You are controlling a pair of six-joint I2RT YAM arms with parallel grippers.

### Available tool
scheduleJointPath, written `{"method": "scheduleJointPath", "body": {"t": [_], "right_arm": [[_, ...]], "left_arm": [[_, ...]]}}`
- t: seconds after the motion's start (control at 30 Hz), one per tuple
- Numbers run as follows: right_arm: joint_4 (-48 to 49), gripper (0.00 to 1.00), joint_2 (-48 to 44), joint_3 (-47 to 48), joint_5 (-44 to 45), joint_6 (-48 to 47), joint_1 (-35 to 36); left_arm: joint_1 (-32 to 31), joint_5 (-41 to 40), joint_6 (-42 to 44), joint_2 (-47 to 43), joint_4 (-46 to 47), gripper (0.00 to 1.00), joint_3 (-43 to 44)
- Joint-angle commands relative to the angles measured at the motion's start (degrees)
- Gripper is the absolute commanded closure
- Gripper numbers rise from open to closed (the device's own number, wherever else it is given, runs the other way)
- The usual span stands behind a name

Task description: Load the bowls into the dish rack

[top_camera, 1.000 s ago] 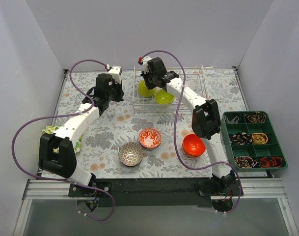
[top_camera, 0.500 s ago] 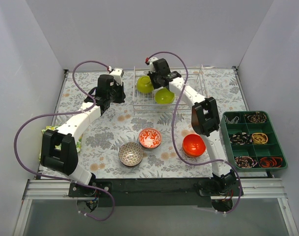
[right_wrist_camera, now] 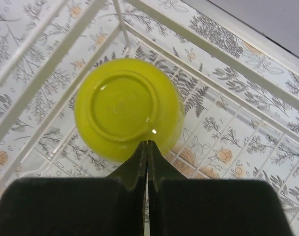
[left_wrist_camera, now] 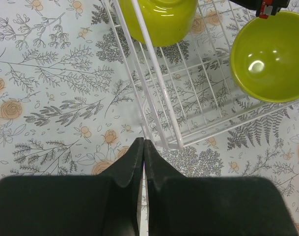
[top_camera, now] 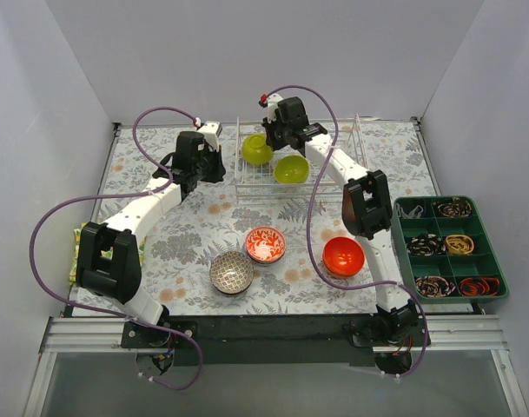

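Top external view: a floral table cover [top_camera: 186, 234] fills the workspace. At its far side stands the dish rack [top_camera: 342, 174], and a dark green compartmented tray [top_camera: 398, 243] of small coiled items sits at the right edge.

Both arms reach toward the rack, the left from the left side and the right over the rack's far-left part.

Two bowls are in the rack. One lime-green bowl [top_camera: 257, 150] is tipped with its underside showing, and a second lime-green bowl [top_camera: 291, 168] just beside it shows its hollow. Three bowls rest on the cover in front of the rack, well apart from it: the orange-red bowl [top_camera: 343, 255], the red-and-white bowl [top_camera: 266, 245] and the brown-and-white bowl [top_camera: 231, 272].

The left gripper [left_wrist_camera: 143, 147] is clenched on nothing, its tips just beside the rack's near corner. The right gripper [right_wrist_camera: 147, 147] is likewise pressed together and empty. Its tips lie at the edge of the tipped bowl's base; contact cannot be told.
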Motion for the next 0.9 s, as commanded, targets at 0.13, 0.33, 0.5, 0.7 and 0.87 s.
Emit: {"method": "scheduleJointPath", "body": {"t": [0.13,0.33,0.5,0.7,0.87], "right_arm": [[7.6,0.99,-1.3,3.7,-3.9,2.6,0.3],[7.9,0.99,0.9,4.5,-3.3,2.7,0.3],[8.1,0.99,2.4,5.1,-2.5,2.8,0.3],[8.2,0.99,3.7,4.8,-2.1,2.7,0.4],[7.9,0.99,4.2,4.3,-0.9,2.7,-0.1]], "left_arm": [[0.2,0.8,0.0,-0.9,-0.4,1.0,1.4],[0.2,0.5,0.0,-1.6,-0.6,1.0,0.6],[0.2,0.2,0.4,-1.4,-1.0,1.0,0.8],[0.2,0.6,0.3,-0.8,-1.0,1.0,0.7],[0.2,0.7,0.3,-0.4,-1.0,1.0,0.8]]}}
